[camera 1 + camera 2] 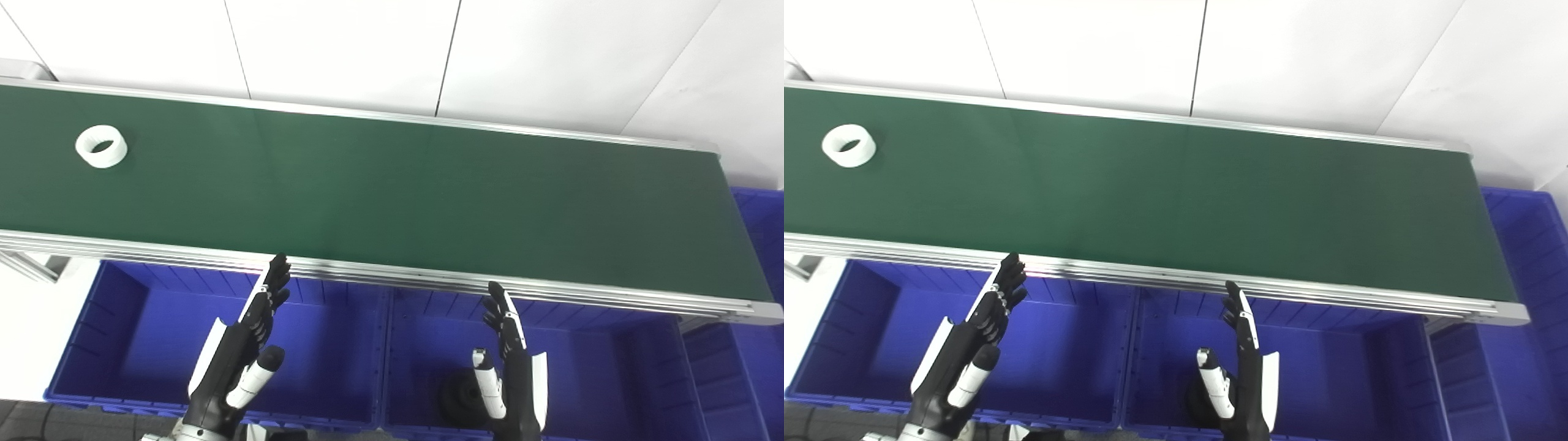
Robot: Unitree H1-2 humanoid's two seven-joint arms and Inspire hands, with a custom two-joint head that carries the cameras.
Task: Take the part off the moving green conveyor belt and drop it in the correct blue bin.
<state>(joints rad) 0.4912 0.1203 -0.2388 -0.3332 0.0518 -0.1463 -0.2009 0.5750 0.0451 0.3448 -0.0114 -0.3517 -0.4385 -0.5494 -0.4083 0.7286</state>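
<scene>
the white ring part (101,146) lies flat on the green conveyor belt (392,202) near the belt's left end, roughly midway between the far rail and the near rail, with nothing touching it. the rest of the belt out to its right end looks bare.

below the near rail sit the blue bins: a left bin (153,331) and a middle bin (588,367) side by side, and another bin (759,233) past the belt's right end. a dark round object (460,395) rests on the floor of the middle bin near its front wall, partly hidden by the right hand; what it is cannot be told.

the left hand (248,343) hovers over the left bin with its fingertips reaching up to the near rail, fingers stretched straight and apart from the thumb, holding nothing. the right hand (505,361) hovers over the middle bin in the same pose, fingers extended, thumb apart, empty.

the likely trouble is timing: the ring is well apart from both hands and the belt moves, so a reach aimed at where it lies now would probably close on bare belt. a late or shallow closing could knock the low ring sideways or roll it toward a rail. picking the bin is the other risk, since nothing visible marks which bin suits a white ring.
</scene>
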